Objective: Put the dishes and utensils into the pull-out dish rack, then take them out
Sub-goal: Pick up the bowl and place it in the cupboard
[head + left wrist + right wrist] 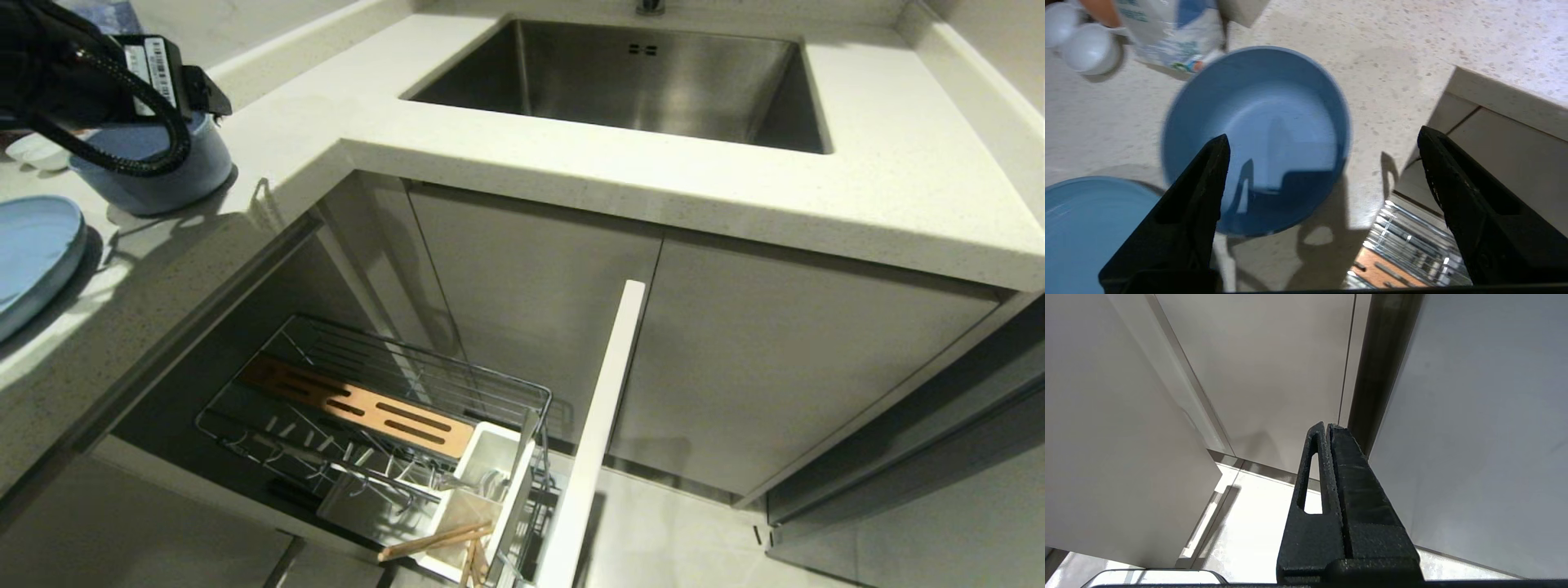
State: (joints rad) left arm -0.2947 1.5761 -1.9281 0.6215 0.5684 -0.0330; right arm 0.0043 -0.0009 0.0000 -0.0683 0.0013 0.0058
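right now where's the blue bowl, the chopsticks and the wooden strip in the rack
blue bowl [1274,122]: left wrist view, on its inner floor.
chopsticks [433,541]: head view, on the shafts lying across the white caddy.
wooden strip [359,404]: head view, on its middle between slots.

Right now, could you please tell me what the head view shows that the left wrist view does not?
Only the head view shows the sink, the white utensil caddy holding the chopsticks, and the rack's white panel front.

Only the left wrist view shows the left gripper with its jaws wide open above the counter, and the bowl's empty inside.

Both show the blue bowl, the plate and the rack's wooden strip.
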